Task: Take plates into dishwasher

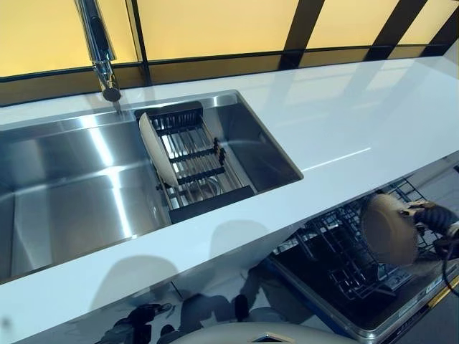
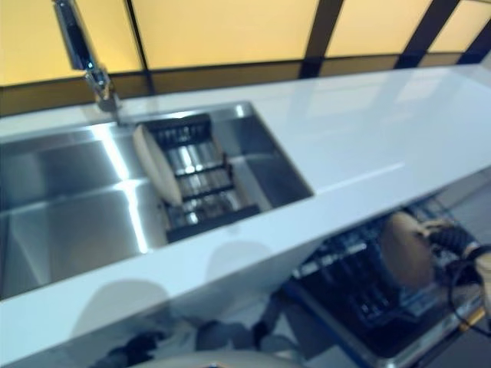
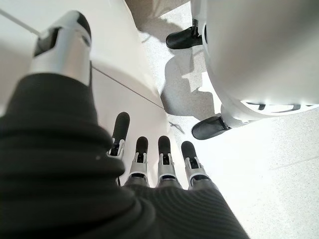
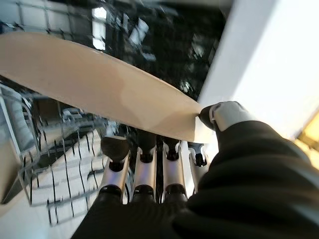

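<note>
right hand (image 4: 149, 184) pinching a beige plate (image 1: 389, 229) by its rim, above the open dishwasher rack (image 1: 337, 265); a thin edge grip may let it slip or strike the wires. second plate (image 1: 158, 150) waits in the sink rack (image 1: 193, 161). left hand (image 3: 149, 164) relaxed, empty. rack slots indistinct.

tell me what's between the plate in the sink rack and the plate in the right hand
In the left eye view, part of the sink and its rack, the white countertop and part of the dishwasher rack separate the rack plate from the held plate.

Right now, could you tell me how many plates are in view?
2. One plate stands on edge in the sink rack; the other plate is pinched in the right hand above the dishwasher rack. Others may be hidden.
</note>
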Controlling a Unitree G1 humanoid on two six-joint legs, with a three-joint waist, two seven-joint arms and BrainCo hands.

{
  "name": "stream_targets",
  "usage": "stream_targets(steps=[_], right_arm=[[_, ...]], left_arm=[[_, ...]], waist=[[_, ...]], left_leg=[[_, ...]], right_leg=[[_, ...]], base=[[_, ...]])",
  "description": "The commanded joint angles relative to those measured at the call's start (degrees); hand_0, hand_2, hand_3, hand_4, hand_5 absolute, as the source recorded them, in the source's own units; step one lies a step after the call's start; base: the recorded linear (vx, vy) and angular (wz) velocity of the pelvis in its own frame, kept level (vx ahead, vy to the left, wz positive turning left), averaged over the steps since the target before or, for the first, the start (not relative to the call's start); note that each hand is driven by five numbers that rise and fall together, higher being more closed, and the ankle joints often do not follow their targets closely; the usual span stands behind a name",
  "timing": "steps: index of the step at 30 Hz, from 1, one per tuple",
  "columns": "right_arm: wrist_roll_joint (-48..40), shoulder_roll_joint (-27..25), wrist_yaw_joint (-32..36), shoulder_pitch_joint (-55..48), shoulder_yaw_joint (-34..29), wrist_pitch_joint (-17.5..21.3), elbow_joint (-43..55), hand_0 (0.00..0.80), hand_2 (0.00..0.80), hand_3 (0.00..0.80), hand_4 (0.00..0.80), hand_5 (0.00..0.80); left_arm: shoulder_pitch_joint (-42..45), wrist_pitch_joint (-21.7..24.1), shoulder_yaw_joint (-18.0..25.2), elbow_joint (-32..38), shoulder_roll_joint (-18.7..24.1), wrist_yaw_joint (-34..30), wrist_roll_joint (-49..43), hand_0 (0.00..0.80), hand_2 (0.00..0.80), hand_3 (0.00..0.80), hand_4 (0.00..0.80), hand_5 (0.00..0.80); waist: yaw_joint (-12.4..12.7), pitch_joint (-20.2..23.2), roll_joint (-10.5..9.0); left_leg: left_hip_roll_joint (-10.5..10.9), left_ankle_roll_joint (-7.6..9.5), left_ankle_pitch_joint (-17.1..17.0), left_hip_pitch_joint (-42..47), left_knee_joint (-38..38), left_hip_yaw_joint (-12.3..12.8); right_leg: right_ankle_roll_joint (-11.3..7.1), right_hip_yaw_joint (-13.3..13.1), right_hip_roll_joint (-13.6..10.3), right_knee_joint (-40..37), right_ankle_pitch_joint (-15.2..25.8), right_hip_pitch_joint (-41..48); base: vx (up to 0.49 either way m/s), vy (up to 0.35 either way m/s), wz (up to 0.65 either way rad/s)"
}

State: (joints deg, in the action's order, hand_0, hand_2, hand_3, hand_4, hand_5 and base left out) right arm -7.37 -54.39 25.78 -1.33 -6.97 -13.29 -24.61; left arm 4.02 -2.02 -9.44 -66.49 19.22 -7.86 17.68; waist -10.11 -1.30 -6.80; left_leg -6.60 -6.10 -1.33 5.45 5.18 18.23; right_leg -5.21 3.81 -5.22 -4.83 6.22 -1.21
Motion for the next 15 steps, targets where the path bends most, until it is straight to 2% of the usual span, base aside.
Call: stream_targets(steps=[1,15], right_arm=[[2.3,-0.4,-0.9,6.0,1.0,3.6,0.5,0.8,0.8,0.8,0.8,0.8],[3.0,4.9,0.2,9.4,7.1,3.9,-5.7,0.8,0.8,0.8,0.8,0.8]], left_arm=[[-5.7,1.6,2.8,0.1,0.9,0.0,-0.6,0.0,0.0,0.0,0.0,0.0],[-5.6,1.3,3.0,0.9,0.9,-0.4,-1.8,0.0,0.0,0.0,0.0,0.0]], waist=[[1.4,-2.0,1.45],[3.3,-2.3,2.44]], left_leg=[[0.4,3.81,2.7,-0.1,-0.6,-2.3],[0.7,3.47,2.6,-0.1,-0.7,-2.7]], right_leg=[[-4.27,2.7,-0.5,3.9,-3.0,1.3],[-4.22,4.8,-1.6,3.9,-3.4,2.1]], base=[[0.0,0.0,0.0],[0.005,-0.005,0.03]])
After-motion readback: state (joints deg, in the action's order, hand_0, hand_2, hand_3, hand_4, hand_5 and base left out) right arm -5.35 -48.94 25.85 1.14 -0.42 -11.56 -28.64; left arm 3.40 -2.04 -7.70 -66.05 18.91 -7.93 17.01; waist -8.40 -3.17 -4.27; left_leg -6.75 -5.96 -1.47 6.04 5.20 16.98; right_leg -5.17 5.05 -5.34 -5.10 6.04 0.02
